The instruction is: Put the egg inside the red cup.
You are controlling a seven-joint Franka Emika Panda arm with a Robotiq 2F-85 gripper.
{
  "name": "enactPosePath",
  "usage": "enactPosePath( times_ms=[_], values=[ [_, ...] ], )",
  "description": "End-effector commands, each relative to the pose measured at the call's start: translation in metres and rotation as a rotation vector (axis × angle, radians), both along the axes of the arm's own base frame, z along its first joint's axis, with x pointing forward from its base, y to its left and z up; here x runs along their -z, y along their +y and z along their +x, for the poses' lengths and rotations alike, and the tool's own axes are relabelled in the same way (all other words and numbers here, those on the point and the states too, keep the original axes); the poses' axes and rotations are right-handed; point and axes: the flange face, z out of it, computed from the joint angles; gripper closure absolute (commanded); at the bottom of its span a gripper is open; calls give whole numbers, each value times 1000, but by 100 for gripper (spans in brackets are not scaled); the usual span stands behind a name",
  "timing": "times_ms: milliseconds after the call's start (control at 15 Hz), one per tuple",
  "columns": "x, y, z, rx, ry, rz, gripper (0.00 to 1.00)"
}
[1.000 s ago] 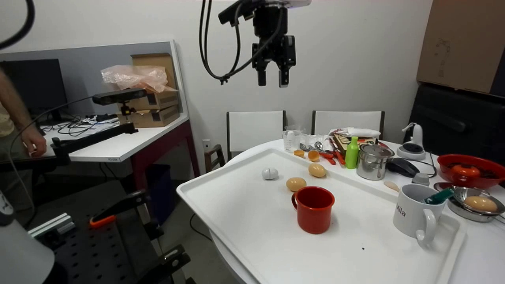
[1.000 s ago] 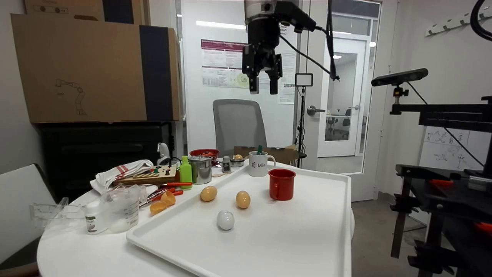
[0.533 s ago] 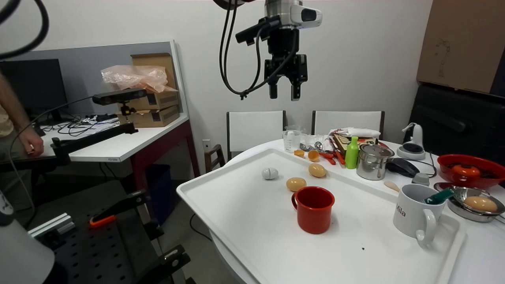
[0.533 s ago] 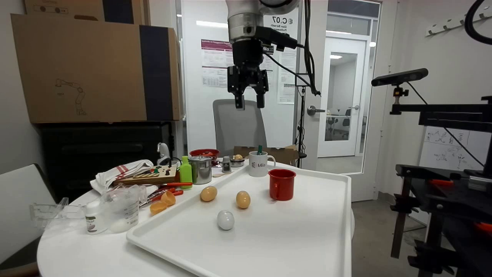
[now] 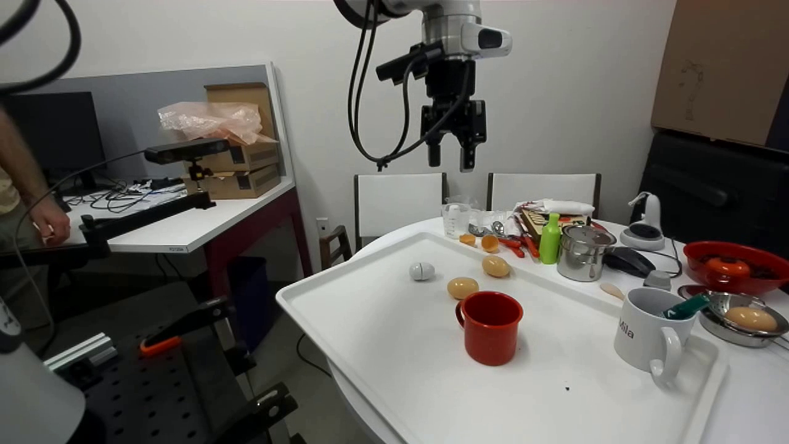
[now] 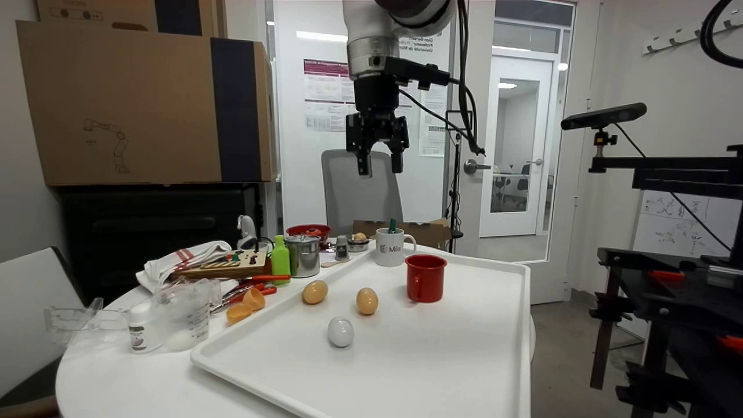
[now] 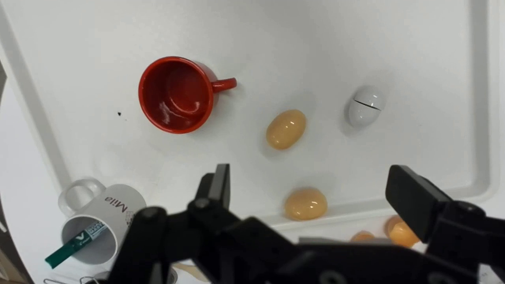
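- Job: white egg [image 7: 365, 113] into red cup [image 5: 491, 339]. I read this as the approach; no lift yet.
- Claw [image 6: 380, 168]: hung well above the red cup's height in both exterior views, pointing down, fingers [image 7: 412, 197] wide apart, holding nothing. That spread looked meant to straddle the egg without nudging it.
- White egg: on the tray [image 6: 441, 360], to the side of the red cup's handle [image 7: 225, 85], well apart from the cup. It lay on its side, a dark line [image 7: 367, 104] across its middle, perhaps a seam.
- My fingers stood roughly across the egg's short way, so a pinch would likely land over that line; gentle force seemed wise.
- Red cup: upright, mouth up, bare inside, so suited to a release from above. Its handle faced the white egg's side; I reckoned on carrying high over it.
- Nearer brown egg [image 7: 286, 129]: just off the straight line from red cup to white egg, so likely bumped on a low carry.
- Farther brown egg [image 7: 305, 204]: farther from the red cup than its twin, by the tray's edge; touching or not, I could not tell.
- White mug [image 6: 383, 256]: upright, roughly away from the red cup's handle side, a pen [image 7: 74, 246] leaning in it, seemingly out of my way.
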Motion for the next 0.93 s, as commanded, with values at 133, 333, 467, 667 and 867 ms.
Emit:
enactPosePath(
  times_ms=[133,333,467,667,867],
  values=[
    [71,2,21,53,51,43,0],
    [105,13,31,77,73,53,0],
    [123,22,38,90,84,64,0],
    [146,38,49,128,89,71,0],
    [147,40,41,107,105,65,0]
  ],
)
